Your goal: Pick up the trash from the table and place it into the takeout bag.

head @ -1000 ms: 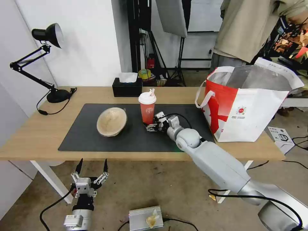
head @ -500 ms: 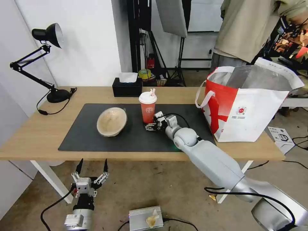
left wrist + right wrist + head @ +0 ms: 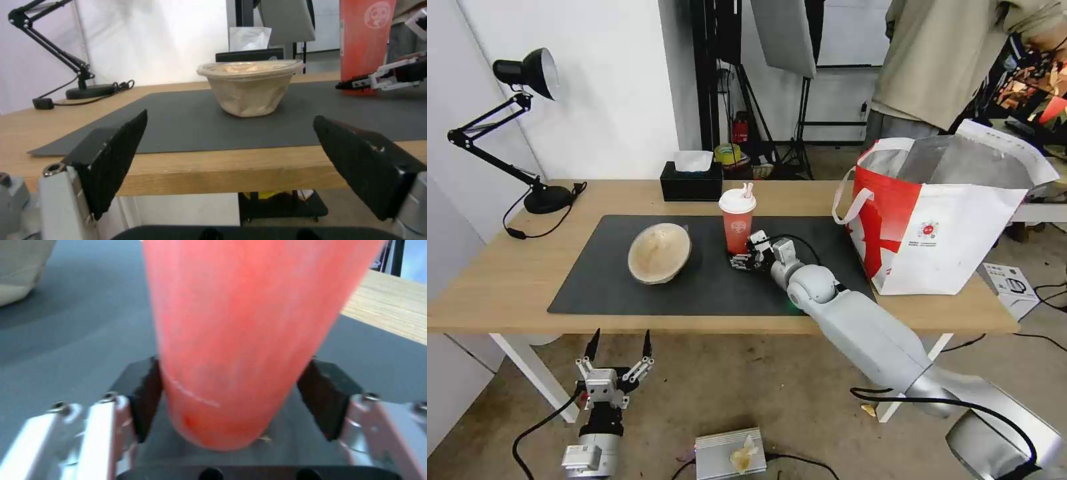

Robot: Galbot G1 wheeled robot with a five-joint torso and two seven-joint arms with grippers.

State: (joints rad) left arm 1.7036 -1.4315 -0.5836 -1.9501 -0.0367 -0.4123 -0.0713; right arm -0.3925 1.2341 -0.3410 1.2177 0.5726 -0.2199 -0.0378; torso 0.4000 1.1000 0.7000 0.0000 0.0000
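Light-wood table (image 3: 507,280) | right gripper (image 3: 740,259) around red cup (image 3: 736,220) low | left gripper (image 3: 617,353) parked below, fingers apart | beige bowl (image 3: 659,252) still out | takeout bag (image 3: 940,220) awaits.

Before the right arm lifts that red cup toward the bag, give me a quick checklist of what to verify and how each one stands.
1. Right gripper around the red cup: ok, one pad on each side near its base.
2. Grip firm: cannot tell; the right wrist view leaves how hard the pads press unclear.
3. Cup upright with lid and straw on: ok.
4. Takeout bag open: ok, its mouth gapes and the foil lining shows.
5. Path from cup to bag over the table: ok; the beige bowl is on the other side.
6. Left gripper out of the way: ok, open, below the table's front edge.
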